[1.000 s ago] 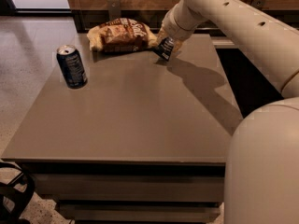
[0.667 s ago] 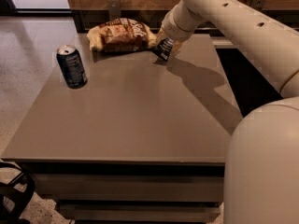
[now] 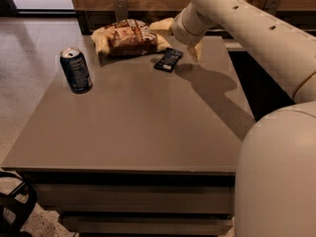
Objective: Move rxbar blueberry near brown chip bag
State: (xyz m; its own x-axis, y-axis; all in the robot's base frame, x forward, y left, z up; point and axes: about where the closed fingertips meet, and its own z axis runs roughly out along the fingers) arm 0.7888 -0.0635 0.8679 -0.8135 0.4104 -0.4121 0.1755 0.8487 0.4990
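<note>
At the far left of the tabletop (image 3: 138, 127) a blue can (image 3: 75, 69) stands upright, well apart from everything else and no part of the job. Further right, at the back edge, the bag (image 3: 129, 36) lies puffed and crinkled, brown in the middle with pale ends. Just beside its right end the bar (image 3: 168, 59) lies flat on the tabletop, dark wrapper up, turned at a slant. A narrow strip of bare surface seems to separate the two, though I cannot say for sure that they do not touch at the bag's corner.

Judged from how things lie, the task looks as good as done: the bar sits near the bag and rests on its own, with nothing holding it. What is left, if anything, is for the arm to draw clear without brushing the bar or the bag.

The pincer (image 3: 196, 51) hangs just above the bar, close to it but apart from it. It grasps nothing; whether it is spread or closed I cannot tell from this angle.

The arm (image 3: 247, 23) comes in from the upper right, its long pale link sloping up and leftward over the back right corner, the wrist bent so the pincer points down at the surface. Its shadow falls across the right side of the tabletop.
</note>
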